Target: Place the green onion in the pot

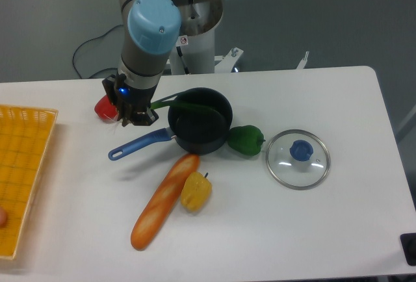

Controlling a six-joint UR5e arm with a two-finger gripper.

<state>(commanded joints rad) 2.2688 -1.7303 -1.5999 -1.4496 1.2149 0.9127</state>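
Green onion point(185, 105) across pot point(200, 129) rim, right of end effector point(138, 117); grip state unclear.

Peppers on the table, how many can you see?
2 for sure: a green pepper right of the pot, and a yellow pepper beside the bread. A red thing behind the end effector may be a third; it is mostly hidden.

Claw point(138, 118) holds green onion point(185, 106) across pot point(200, 129); bell pepper point(246, 140) beside.
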